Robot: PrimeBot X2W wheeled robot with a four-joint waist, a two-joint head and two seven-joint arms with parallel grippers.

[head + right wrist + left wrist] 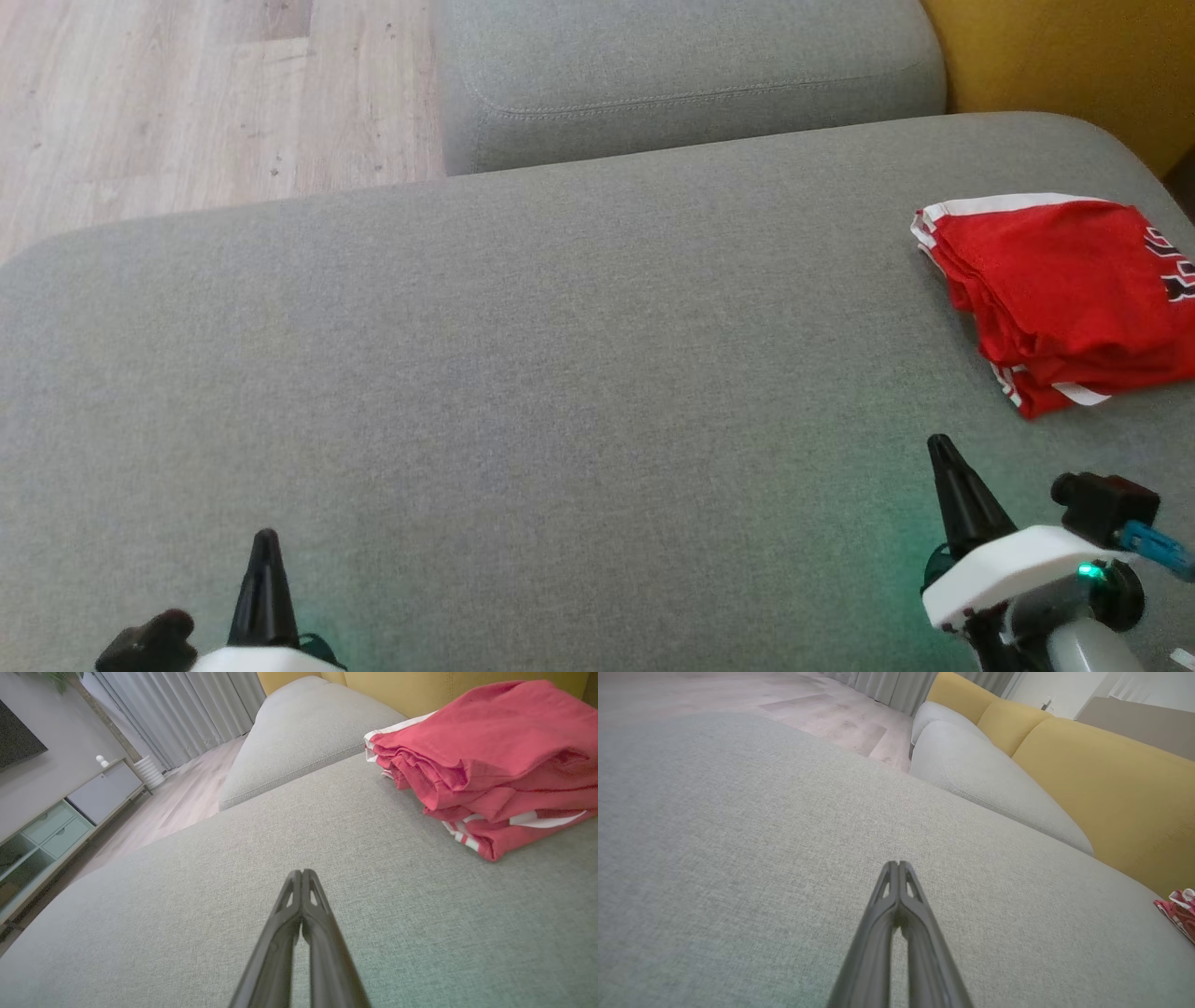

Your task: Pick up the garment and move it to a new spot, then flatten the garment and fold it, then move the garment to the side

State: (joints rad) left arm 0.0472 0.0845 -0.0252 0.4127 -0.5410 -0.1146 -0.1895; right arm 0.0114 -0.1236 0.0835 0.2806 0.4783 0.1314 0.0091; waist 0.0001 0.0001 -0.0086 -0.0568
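The left claw (pixel 265 546) and right claw (pixel 941 453) sat low in the head view, the folded red garment (pixel 1064 289) ahead and right of the right claw on the grey sofa seat (pixel 560 373). Left wrist: fingers (pixel 875 933) pressed together, empty (garment (pixel 1181 907) far right). Right wrist: same, garment (pixel 490 746) close ahead-right.
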